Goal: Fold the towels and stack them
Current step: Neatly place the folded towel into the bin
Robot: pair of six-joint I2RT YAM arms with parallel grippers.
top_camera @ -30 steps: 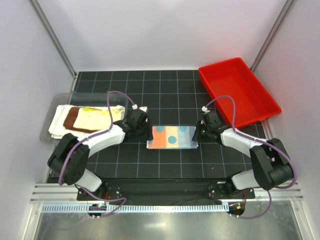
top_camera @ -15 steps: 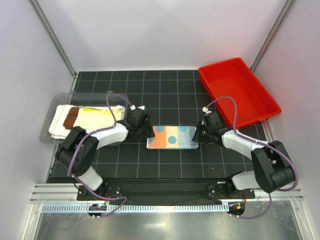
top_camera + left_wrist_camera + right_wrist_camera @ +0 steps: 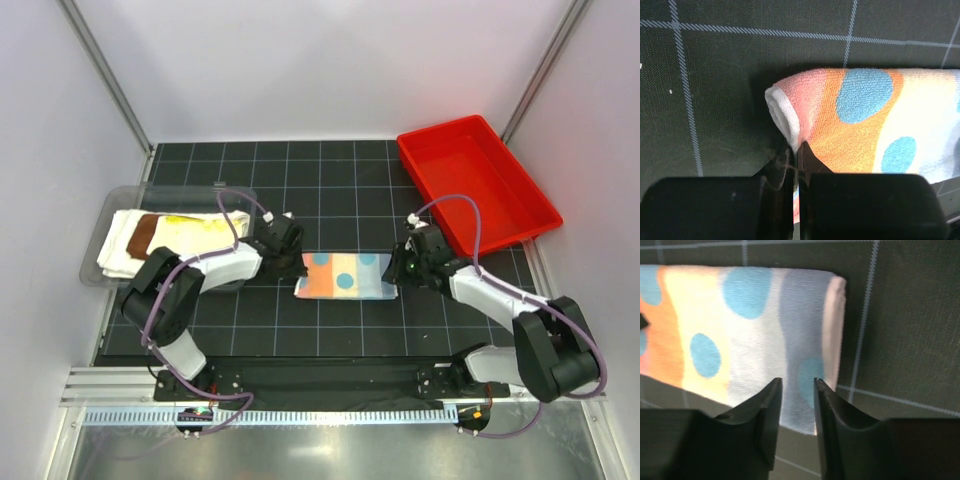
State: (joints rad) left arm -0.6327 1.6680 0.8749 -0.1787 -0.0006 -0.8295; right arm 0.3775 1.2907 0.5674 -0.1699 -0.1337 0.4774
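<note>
The pastel multicoloured towel (image 3: pixel 345 275) lies folded into a narrow strip on the black gridded mat, between the two arms. My left gripper (image 3: pixel 298 262) is at its left end. In the left wrist view the jaws (image 3: pixel 797 147) are shut, pinching the rolled white-and-pink edge of that towel (image 3: pixel 860 125). My right gripper (image 3: pixel 398 268) hovers over the towel's right end. Its jaws (image 3: pixel 796 382) stand a little apart, with the grey-blue end of the towel (image 3: pixel 740 325) showing flat beneath the gap. A cream-white towel (image 3: pixel 115 255), a brown one (image 3: pixel 145 235) and a yellow one (image 3: pixel 195 235) lie stacked at the left.
The stacked towels rest in a clear plastic bin (image 3: pixel 110 205) at the mat's left edge. A red tray (image 3: pixel 470 180) sits at the back right, close behind the right arm. White walls enclose the mat at the back and sides.
The left gripper has closed onto the towel's left edge, its arm drawn in. The right gripper's jaws have parted slightly. The towel has not moved.
</note>
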